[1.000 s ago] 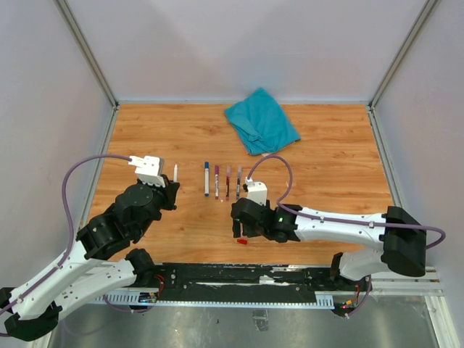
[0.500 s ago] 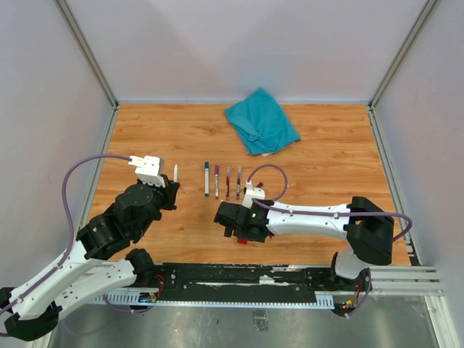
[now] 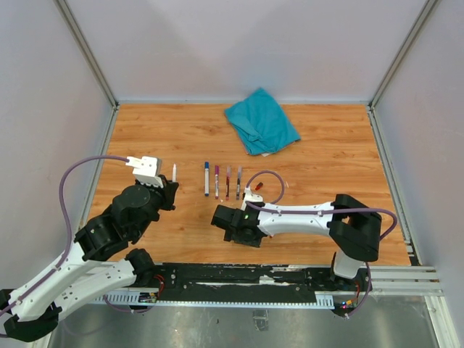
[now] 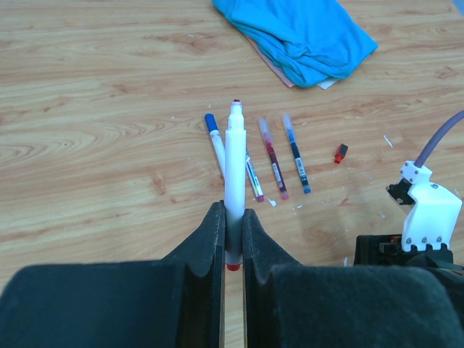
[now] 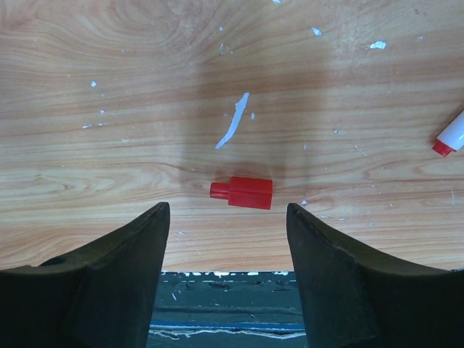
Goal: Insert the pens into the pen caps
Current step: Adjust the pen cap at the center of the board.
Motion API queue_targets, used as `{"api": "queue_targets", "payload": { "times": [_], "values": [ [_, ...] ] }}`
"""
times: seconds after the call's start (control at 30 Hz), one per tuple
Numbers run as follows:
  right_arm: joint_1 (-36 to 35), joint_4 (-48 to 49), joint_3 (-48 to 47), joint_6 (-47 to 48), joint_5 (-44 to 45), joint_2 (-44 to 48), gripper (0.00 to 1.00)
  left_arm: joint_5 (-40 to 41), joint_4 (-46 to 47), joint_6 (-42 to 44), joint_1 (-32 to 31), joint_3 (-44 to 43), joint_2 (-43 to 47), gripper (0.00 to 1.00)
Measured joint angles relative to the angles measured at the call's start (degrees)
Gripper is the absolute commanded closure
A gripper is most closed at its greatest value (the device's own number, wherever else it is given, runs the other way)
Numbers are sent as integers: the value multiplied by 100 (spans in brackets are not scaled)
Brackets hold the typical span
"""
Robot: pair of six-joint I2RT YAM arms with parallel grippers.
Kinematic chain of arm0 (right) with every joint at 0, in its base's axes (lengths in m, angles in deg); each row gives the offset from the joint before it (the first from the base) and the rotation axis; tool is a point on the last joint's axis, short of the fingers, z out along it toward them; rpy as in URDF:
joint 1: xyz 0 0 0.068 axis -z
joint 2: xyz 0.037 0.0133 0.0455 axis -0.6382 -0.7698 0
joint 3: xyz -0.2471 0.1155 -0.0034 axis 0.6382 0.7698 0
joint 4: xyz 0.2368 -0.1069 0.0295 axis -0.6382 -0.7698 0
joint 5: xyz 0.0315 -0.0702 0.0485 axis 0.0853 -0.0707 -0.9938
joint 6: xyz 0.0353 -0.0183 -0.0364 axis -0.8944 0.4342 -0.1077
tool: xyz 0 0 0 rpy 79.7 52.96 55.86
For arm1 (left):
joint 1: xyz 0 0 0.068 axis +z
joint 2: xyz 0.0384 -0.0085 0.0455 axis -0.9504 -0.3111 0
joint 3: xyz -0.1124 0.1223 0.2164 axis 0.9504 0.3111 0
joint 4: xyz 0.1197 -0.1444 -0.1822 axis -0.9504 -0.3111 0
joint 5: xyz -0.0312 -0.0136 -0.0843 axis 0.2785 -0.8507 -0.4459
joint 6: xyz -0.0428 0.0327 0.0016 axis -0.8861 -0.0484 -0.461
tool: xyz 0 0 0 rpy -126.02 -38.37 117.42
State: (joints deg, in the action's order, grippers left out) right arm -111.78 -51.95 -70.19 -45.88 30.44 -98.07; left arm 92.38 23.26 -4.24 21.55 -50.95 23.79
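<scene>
A wooden tabletop (image 3: 333, 167) with orange grain sat inside 3 plain pale walls (image 3: 239, 43). Aluminium posts (image 3: 87, 51) rose at the 2 back corners, and a black rail (image 3: 217, 274) ran along the near edge. Light fell evenly, with soft shadows.

pens (image 4: 273, 158): centre | cloth (image 3: 261, 123): behind | cap (image 5: 243, 192): between fingers (image 5: 109, 275) of right hand (image 5: 227, 217), seemingly loose

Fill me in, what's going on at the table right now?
The left gripper is shut on a white pen, its tip pointing away. The right gripper hangs open over a red cap lying near the front edge of the table, not yet gripping it. Four more pens lie in a row mid-table.
</scene>
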Motion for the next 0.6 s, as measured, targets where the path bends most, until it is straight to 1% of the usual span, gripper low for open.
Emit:
{"api": "queue_targets", "payload": {
  "times": [0.13, 0.6],
  "values": [
    [15, 46, 24, -11, -105, -116, 41, 0, -2, 0, 0, 0, 37, 99],
    [63, 66, 92, -22, -122, -275, 72, 2, -4, -2, 0, 0, 37, 99]
  ]
}}
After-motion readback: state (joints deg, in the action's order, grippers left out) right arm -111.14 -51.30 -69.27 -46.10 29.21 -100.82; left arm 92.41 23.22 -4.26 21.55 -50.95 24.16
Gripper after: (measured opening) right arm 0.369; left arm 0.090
